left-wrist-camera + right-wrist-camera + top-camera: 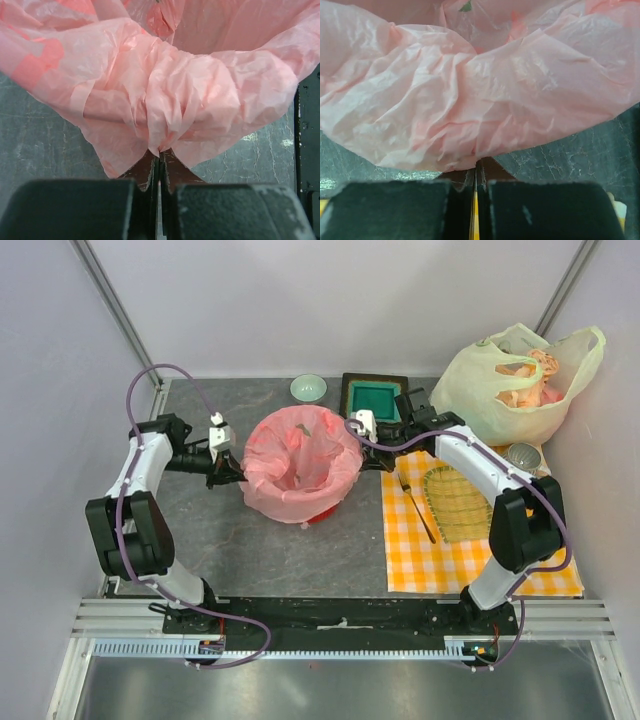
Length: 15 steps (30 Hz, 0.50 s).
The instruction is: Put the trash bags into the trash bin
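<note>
looks nearly done, with the pink trash bag [300,455] spread open over the red trash bin [320,516] in the middle of the table, left gripper [159,165] and right gripper [476,175] each pinching its folded edge, only needing to let go.

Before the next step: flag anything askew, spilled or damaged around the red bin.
The pink bag sits unevenly over the red bin, its skirt bunched and hanging low on the near side. A green scrap shows inside it. Nothing spilled or torn.
</note>
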Available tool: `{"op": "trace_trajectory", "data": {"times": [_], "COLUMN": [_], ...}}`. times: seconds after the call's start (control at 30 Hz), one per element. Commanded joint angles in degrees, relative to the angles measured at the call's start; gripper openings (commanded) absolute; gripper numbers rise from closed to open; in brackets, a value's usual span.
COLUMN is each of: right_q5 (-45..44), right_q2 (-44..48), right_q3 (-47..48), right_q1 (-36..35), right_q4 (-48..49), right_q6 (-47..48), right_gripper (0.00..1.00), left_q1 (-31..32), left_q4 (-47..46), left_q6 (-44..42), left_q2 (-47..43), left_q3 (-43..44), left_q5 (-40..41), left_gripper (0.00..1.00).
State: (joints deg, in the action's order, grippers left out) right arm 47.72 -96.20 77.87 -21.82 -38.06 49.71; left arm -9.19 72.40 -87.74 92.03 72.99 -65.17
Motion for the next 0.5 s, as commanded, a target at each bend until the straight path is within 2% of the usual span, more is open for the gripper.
{"op": "trace_trajectory", "data": {"times": [0.0, 0.17, 0.3, 0.47], "right_q5": [2.2, 2.02, 2.9, 4.04], "right_q2": [-1.79, -4.16, -7.94, -8.48], "right_q3": [-3.67, -7.9, -9.48, -11.24], "right_q1": [0.9, 2.66, 3.72, 3.72], "right_q4": [4.47, 10.02, 13.53, 16.27], "right_q6": [-0.84, -4.0, -6.55, -9.02], "right_gripper": [0.0, 0.0, 0.0, 0.0], "left_q1": [0.14, 0.66, 1.54, 2.51], "left_q4": [-3.31, -12.7, -16.41, -17.3], "left_q6": [0.02, 5.38, 7.67, 9.43], "left_q2": [0.17, 0.87, 2.45, 3.16], "left_q3": [-3.37, -8.74, -10.76, -10.5], "left_q5": [0.73, 3.37, 6.53, 8.91], "left_gripper": [0.02, 0.02, 0.02, 0.02]}}
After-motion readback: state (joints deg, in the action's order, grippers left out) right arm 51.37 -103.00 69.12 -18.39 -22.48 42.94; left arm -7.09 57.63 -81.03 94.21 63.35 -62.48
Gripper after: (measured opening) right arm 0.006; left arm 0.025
